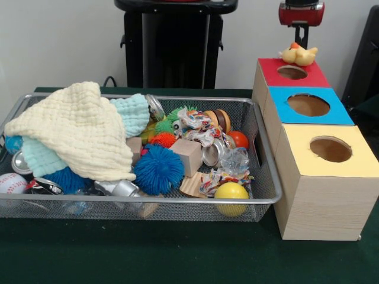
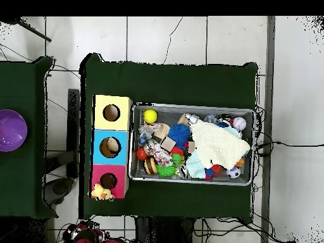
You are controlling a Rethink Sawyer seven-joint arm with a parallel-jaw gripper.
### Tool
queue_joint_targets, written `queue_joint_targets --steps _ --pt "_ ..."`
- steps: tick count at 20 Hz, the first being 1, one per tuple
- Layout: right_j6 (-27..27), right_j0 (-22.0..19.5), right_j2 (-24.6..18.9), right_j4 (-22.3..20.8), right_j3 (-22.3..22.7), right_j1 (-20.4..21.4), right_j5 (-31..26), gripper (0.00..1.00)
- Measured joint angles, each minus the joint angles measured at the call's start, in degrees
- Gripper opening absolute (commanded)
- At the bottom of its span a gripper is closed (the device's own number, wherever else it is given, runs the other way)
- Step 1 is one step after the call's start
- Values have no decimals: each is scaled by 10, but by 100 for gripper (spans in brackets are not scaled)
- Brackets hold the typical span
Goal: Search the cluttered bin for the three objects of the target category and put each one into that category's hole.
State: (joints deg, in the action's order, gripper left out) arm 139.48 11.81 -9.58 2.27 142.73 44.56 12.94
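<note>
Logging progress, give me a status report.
Gripper drawn back above red box, state unclear. Rubber duck beside red hole, not in. Bin cluttered, cloth covering toys.

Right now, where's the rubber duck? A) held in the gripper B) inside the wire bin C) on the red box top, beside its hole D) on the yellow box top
C. The rubber duck sits on the red box at the far edge of its hole, outside the wire bin; the overhead view also shows it on the red top.
</note>
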Motion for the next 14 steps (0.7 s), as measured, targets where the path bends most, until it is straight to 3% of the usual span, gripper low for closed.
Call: queue_joint_targets --steps 14 --pt "0 -16 -3 0 0 0 0 0"
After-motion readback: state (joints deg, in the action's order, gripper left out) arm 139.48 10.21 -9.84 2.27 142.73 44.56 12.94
